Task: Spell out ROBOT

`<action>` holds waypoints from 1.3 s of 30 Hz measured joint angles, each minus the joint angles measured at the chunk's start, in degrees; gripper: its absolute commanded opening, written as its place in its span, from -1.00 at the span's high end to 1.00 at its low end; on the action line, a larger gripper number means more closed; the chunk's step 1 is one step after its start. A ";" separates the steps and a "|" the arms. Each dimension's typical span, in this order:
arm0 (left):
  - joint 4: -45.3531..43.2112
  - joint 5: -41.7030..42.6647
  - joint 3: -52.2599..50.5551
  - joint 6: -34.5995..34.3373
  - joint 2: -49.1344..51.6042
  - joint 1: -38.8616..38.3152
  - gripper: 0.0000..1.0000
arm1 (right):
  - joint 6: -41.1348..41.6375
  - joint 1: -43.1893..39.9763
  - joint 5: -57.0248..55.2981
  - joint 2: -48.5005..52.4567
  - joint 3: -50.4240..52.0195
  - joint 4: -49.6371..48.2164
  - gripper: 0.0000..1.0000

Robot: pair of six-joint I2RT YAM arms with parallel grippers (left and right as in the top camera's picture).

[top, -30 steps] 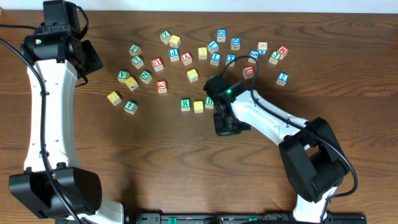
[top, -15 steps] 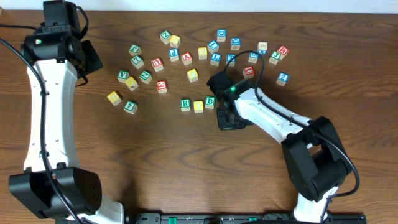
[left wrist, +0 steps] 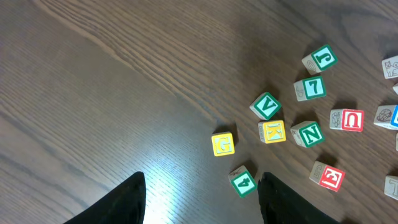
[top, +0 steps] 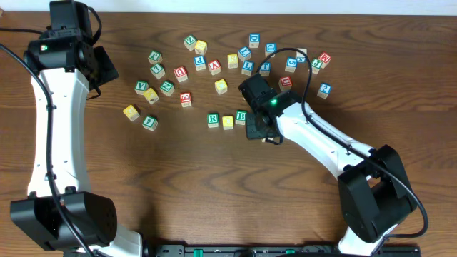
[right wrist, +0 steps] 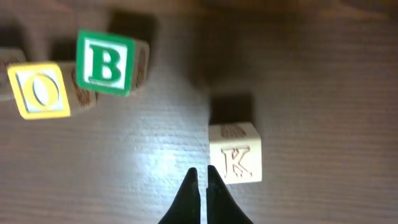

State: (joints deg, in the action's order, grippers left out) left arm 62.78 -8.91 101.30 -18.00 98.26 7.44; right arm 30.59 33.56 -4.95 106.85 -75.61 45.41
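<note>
While the left arm (top: 53,114) hangs over the far side of the table (top: 178,193), with the left gripper (left wrist: 202,186) released and empty above scattered cubes, the right arm (top: 321,139) is at the row. Green R (top: 213,119), yellow O (top: 228,122) and green B (top: 241,116) stand side by side near the table's middle, so three letters look placed and a second O and a T are wanted. Which blue cube in the cluster beyond is the T I cannot tell. Just right of the B, apart from it and a little nearer the robot, sits a pale cube (right wrist: 235,160) showing a carved K. The right gripper (right wrist: 200,186) is clenched and grasps nothing, its tips at that cube's lower left corner, touching or nearly. I read this as a nudge with shut fingers. To do it well, push low and square through the cube's middle so it slides without spinning, stop before crowding the B so the row is not shoved askew, and check that a fitting face ends uppermost
</note>
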 measured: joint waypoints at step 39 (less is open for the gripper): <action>0.00 0.00 0.00 0.00 0.00 0.00 -0.14 | -2.62 -1.42 6.23 2.78 4.87 -5.20 0.98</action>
State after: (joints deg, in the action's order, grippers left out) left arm 62.78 -8.91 101.30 -18.00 98.26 7.44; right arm 27.97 32.14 1.28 109.62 -70.74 40.21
